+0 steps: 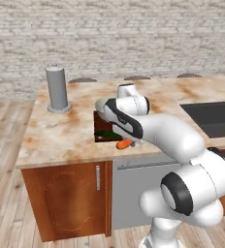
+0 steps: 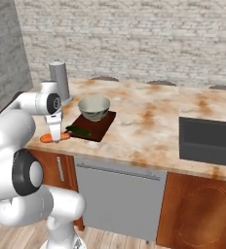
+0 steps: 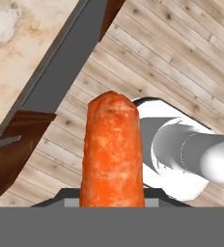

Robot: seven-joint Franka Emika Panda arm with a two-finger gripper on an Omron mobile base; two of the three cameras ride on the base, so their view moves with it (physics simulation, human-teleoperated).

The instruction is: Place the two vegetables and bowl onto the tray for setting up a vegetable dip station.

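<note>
Marbled brown countertop (image 2: pixel 149 116) runs under a pale brick wall, and I've got the arm reaching over its front edge. Judging by what sits where, I'm on the last of 3 placements: the bowl (image 2: pixel 94 107) already stands on the tray (image 2: pixel 104 127), and the dark green vegetable (image 2: pixel 79 131) lies on the tray's near part just beside the bowl. As far as I can see into it, the bowl holds nothing.

What's left is the carrot (image 3: pixel 112 152). My gripper (image 2: pixel 54 133) is clamped on it; in the hand view the carrot juts straight out between the jaws, with the counter's edge and the wooden floor beyond. From the right base view, the carrot sits crosswise in the fingers, at the counter's front edge and just short of the tray's near corner. I can't tell whether it's lifted clear of the surface.

Next, I reckon I need to carry the carrot further in over the tray and find a bare patch of board, clear of the bowl and the green vegetable, before letting go.

A tall grey cylinder (image 1: pixel 56 89) stands well apart at the back.
</note>
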